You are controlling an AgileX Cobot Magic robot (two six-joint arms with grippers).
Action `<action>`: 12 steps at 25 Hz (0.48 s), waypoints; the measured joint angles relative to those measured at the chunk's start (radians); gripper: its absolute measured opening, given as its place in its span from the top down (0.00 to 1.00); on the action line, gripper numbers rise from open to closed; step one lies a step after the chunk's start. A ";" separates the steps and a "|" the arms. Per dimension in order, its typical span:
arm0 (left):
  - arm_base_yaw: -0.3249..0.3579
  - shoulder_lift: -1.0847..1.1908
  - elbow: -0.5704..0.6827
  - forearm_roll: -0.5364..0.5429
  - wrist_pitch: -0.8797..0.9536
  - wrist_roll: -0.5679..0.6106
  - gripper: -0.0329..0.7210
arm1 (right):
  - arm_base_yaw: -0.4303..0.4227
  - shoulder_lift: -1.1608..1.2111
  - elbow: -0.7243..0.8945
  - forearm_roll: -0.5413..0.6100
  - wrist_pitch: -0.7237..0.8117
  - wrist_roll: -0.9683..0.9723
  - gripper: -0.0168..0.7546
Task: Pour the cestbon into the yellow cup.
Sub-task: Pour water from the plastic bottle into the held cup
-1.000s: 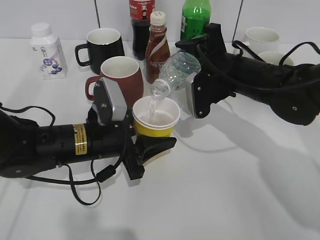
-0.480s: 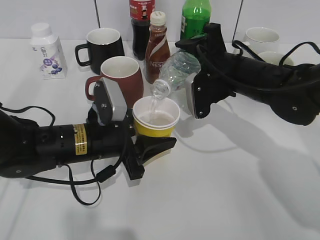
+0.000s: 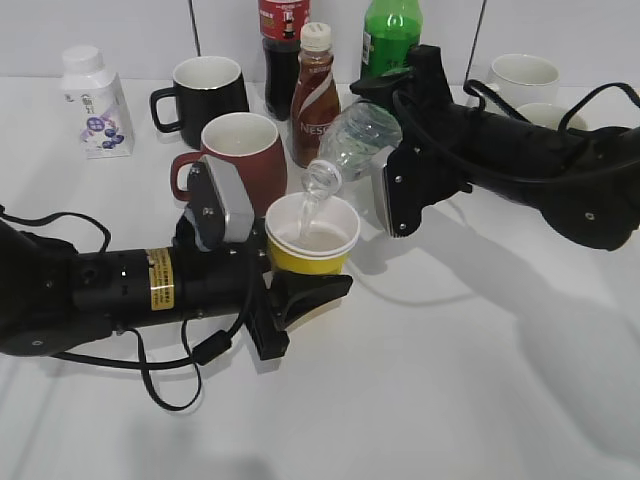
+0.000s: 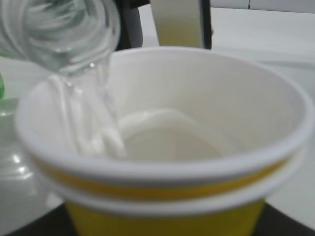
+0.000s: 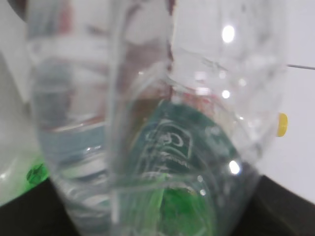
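The yellow cup (image 3: pixel 312 245), white inside, stands at the table's middle, held by my left gripper (image 3: pixel 300 285), which is shut on its lower wall. In the left wrist view the cup (image 4: pixel 167 187) fills the frame and holds some water. My right gripper (image 3: pixel 390 150) is shut on the cestbon (image 3: pixel 355 140), a clear bottle tilted neck-down to the left. Its open mouth hangs just above the cup's rim and a thin stream of water runs into the cup. The bottle's mouth shows at the upper left of the left wrist view (image 4: pixel 64 34). The cestbon fills the right wrist view (image 5: pixel 162 147), its green label blurred.
Behind the cup stand a dark red mug (image 3: pixel 240 155), a black mug (image 3: pixel 205 90), a brown Nescafe bottle (image 3: pixel 315 95), a cola bottle (image 3: pixel 283 45) and a green soda bottle (image 3: pixel 390 35). A white milk bottle (image 3: pixel 95 100) is far left, white mugs (image 3: pixel 525 80) far right.
Both arms hold their place. The tilted bottle keeps pouring and the stream still runs into the cup.
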 joint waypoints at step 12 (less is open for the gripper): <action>0.000 0.000 0.000 0.000 0.004 0.000 0.46 | 0.000 0.000 0.000 0.001 -0.001 -0.015 0.36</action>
